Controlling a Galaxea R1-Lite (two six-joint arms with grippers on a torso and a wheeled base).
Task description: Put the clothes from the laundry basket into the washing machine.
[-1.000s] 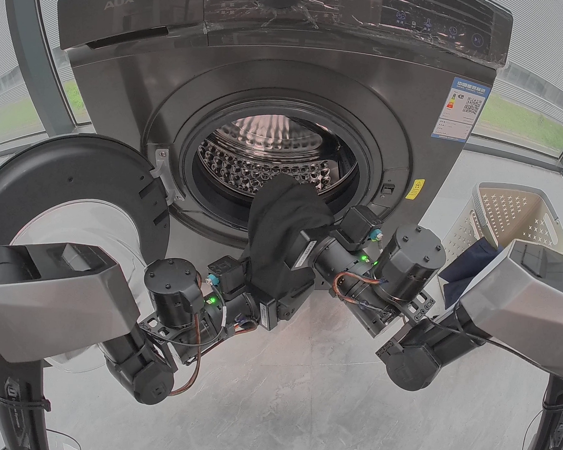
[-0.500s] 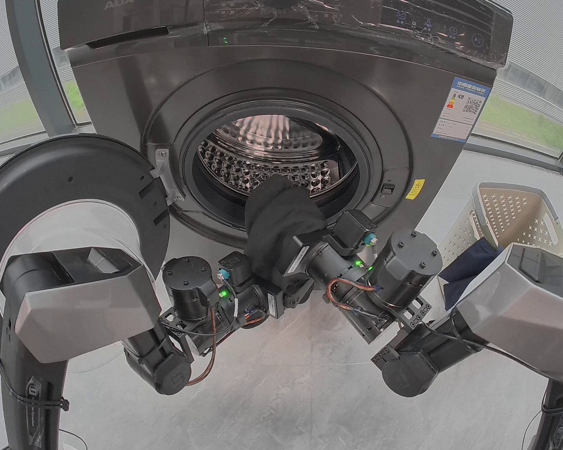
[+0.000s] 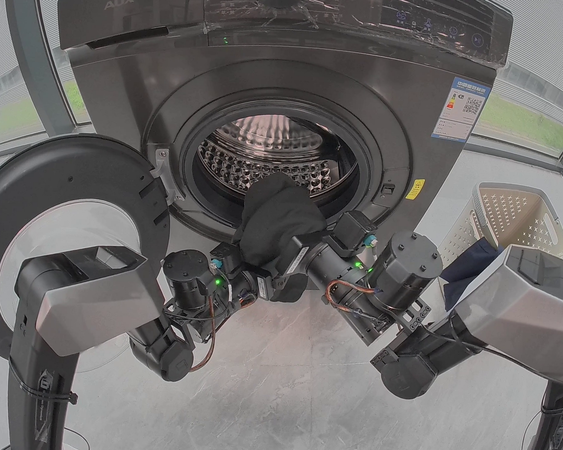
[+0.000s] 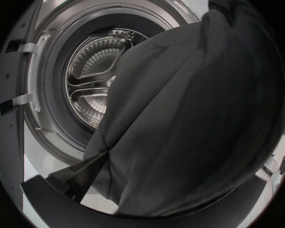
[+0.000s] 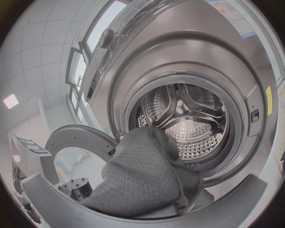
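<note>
The step in hand is the loading of 1 piece: a black garment (image 3: pixel 275 217) hangs in front of the open washing machine (image 3: pixel 145 84). It hangs bunched between the left gripper (image 3: pixel 271 286) and the right gripper (image 3: pixel 290 252), just at the lower lip of the round opening. Its top edge is level with the rim, but it is not yet inside the drum (image 3: pixel 266 150).

In the left wrist view 1 dark finger (image 4: pixel 84 168) presses its tip into a fold of the cloth, but the left gripper is wide open and about to grip the garment. The cloth covers the right gripper entirely, and I cannot tell if it grips or only supports the load.

The door (image 3: pixel 65 173) stands wide open to the robot's left, well apart from the arms. The laundry basket (image 3: pixel 523 213) stands on the floor at the right, beside the machine, and a dark blue cloth (image 3: pixel 470 263) hangs over its near edge, so more work remains.

The next move, in my judgement, calls for closing the left gripper on the cloth, and only then moving the right gripper to a new place. If it is let go too early, the garment may slide down onto the floor.
</note>
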